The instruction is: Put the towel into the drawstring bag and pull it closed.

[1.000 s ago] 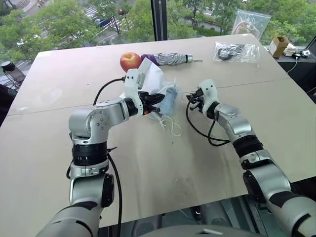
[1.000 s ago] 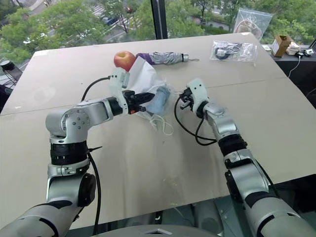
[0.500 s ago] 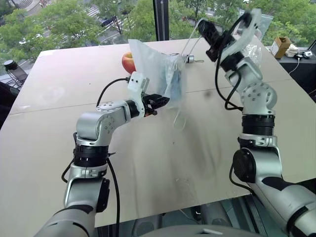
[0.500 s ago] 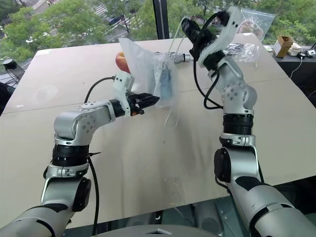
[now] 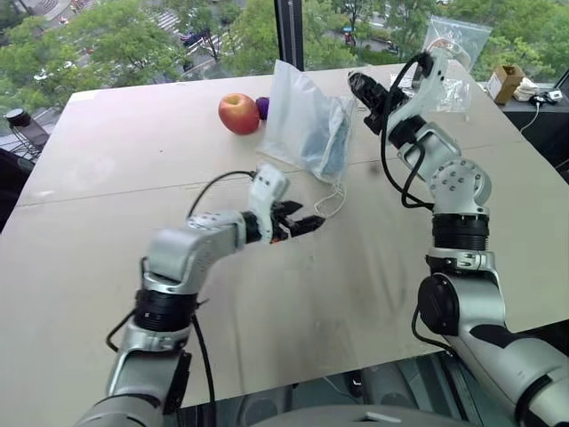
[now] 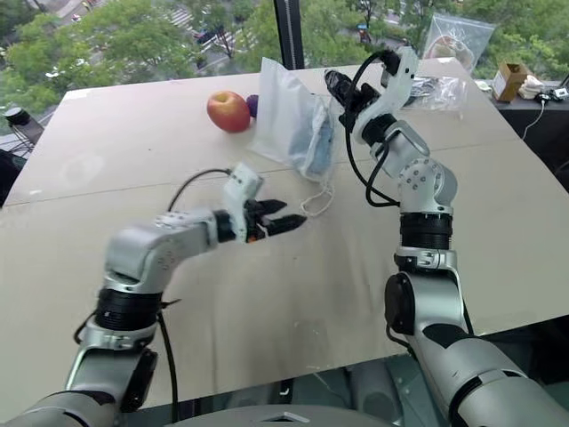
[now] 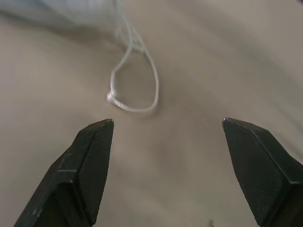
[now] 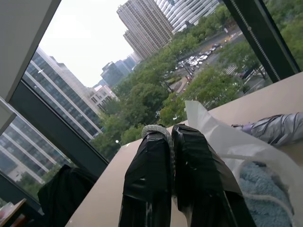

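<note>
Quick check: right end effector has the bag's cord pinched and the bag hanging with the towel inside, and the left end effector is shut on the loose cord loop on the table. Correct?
Not quite. The left end effector is open and grips nothing; the loose cord loop lies on the table just ahead of it, as the left wrist view shows. The rest holds: the right end effector pinches the cord, and the drawstring bag hangs with the towel inside.

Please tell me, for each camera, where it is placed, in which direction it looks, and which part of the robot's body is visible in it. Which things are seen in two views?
Left and right eye views: on the head, looking forward and down over the table; both arms show, left gripper open, right gripper raised.
Left wrist view: along its own spread fingers toward the white cord loop lying on the table.
Right wrist view: along its shut fingers toward the window; they pinch a cord.
Shared: the drawstring bag with the towel inside shows in the eye views and right wrist view.
</note>
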